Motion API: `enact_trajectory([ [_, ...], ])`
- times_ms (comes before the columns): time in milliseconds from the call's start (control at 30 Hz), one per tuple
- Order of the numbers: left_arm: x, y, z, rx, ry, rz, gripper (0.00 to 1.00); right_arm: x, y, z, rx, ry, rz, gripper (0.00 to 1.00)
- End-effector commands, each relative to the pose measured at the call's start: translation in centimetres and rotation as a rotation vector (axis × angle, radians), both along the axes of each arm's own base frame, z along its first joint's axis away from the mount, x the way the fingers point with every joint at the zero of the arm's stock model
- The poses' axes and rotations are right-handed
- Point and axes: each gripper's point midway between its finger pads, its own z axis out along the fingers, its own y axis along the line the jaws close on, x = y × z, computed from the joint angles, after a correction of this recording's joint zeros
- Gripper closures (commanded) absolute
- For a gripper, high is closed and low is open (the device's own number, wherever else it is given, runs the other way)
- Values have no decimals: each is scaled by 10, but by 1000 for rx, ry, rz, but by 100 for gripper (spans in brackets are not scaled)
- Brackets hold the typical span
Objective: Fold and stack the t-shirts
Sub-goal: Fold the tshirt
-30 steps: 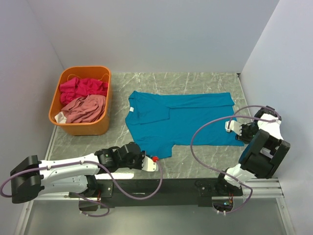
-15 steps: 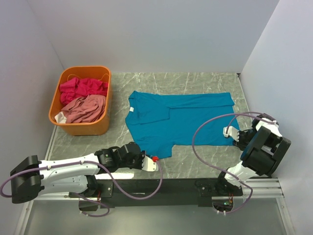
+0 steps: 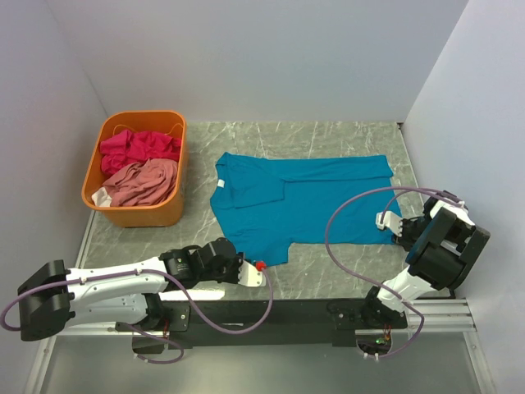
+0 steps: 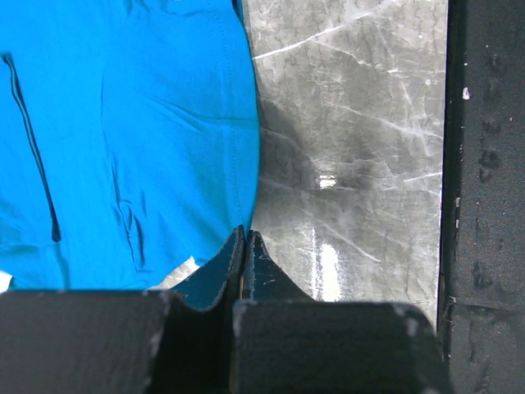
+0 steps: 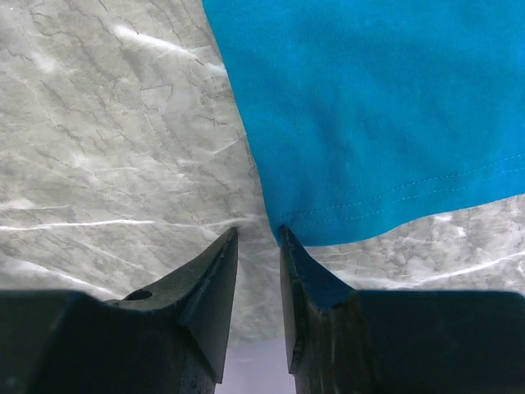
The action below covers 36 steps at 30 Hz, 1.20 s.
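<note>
The teal-blue t-shirt (image 3: 303,201) lies spread flat on the marble table, collar to the left. My left gripper (image 3: 261,267) rests at the near tip of its sleeve. In the left wrist view its jaws (image 4: 246,235) are shut together at the edge of the teal cloth (image 4: 123,139), and no cloth shows between them. My right gripper (image 3: 390,223) sits low at the shirt's near right hem corner. Its jaws (image 5: 258,234) stand narrowly open over bare marble, the right fingertip (image 5: 289,240) touching the hem corner (image 5: 328,222). The magenta-pink t-shirt (image 3: 139,146) and salmon-pink t-shirt (image 3: 143,182) lie crumpled in the basket.
The orange basket (image 3: 135,215) stands at the back left. White walls close in the table on the left, back and right. A black rail (image 3: 287,312) runs along the near edge. A purple cable (image 3: 332,226) loops over the shirt from the right arm.
The right gripper has come down, onto the hem corner, and its jaws have narrowed. The left arm and the shirts have not moved.
</note>
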Motion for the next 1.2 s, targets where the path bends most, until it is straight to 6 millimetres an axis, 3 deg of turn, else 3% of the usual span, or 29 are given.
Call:
enact_trajectory([
  [0, 5, -6, 7, -39, -7, 18, 100, 15, -5, -6, -43, -61, 351, 66],
  [33, 5, -6, 8, -39, -8, 17, 100, 14, -4, -8, -41, -59, 352, 67],
  [167, 5, -6, 9, -44, -10, 21, 100, 14, -4, -12, -29, -50, 347, 86],
  [300, 5, -7, 10, -50, -7, 22, 99, 16, -6, -13, -23, -43, 327, 89],
  [467, 6, -9, 16, -79, -14, 24, 100, 19, 2, -5, 26, -63, 297, 100],
  [867, 17, -10, 49, -209, -70, 56, 100, 27, 17, 34, 130, -128, 223, 100],
  [1167, 22, -11, 57, -229, -88, 65, 100, 37, 6, 66, 126, -201, 174, 100],
])
